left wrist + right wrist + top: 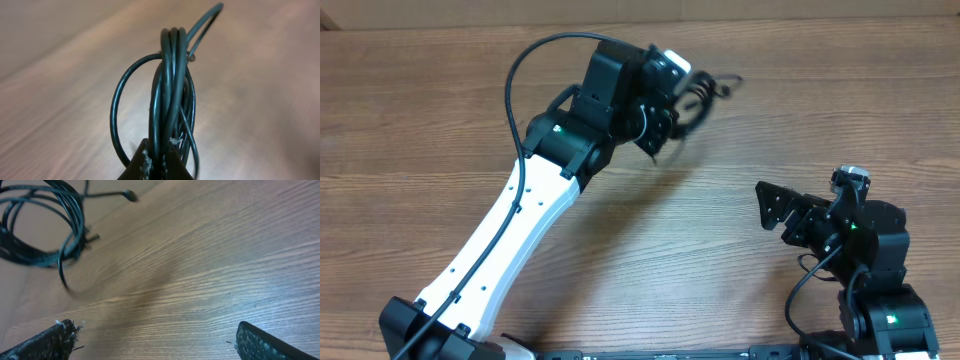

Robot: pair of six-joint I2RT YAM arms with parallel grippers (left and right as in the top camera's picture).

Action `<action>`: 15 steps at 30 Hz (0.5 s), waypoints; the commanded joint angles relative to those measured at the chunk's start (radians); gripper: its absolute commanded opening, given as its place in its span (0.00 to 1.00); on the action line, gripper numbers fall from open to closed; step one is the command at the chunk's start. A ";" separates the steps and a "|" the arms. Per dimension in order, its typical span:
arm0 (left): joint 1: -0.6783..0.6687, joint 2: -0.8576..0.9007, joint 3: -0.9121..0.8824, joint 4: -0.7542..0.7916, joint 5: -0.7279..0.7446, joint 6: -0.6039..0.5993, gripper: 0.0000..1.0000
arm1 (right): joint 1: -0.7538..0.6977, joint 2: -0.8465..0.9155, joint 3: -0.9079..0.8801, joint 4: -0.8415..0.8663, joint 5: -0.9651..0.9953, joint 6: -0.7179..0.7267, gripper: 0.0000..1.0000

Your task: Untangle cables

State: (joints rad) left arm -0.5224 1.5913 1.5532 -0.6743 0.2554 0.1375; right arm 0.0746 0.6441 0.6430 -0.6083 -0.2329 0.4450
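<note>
The cables are a bundle of thin black cords in loose loops at the back middle of the table, lifted off it. My left gripper is shut on the bundle. In the left wrist view the cables rise upright from between my left gripper's fingers. In the right wrist view the cables hang at the top left with a plug end sticking out. My right gripper is open and empty at the right front; its fingertips are wide apart over bare wood.
The wooden table fills the view. The left arm's white link and its thick black wire cross the left half. The right arm's base sits at the front right.
</note>
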 commanded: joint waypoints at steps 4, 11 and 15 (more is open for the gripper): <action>-0.009 -0.028 0.029 -0.050 0.548 0.182 0.04 | 0.003 -0.009 0.029 0.058 -0.044 -0.008 1.00; -0.009 -0.028 0.029 -0.055 0.700 0.182 0.04 | 0.003 -0.009 0.029 0.061 -0.023 -0.004 1.00; -0.009 -0.028 0.029 -0.061 0.761 0.181 0.04 | 0.003 -0.009 0.029 0.062 -0.023 -0.001 1.00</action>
State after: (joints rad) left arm -0.5297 1.5913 1.5532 -0.7345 0.8772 0.2962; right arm 0.0746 0.6441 0.6430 -0.5537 -0.2623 0.4446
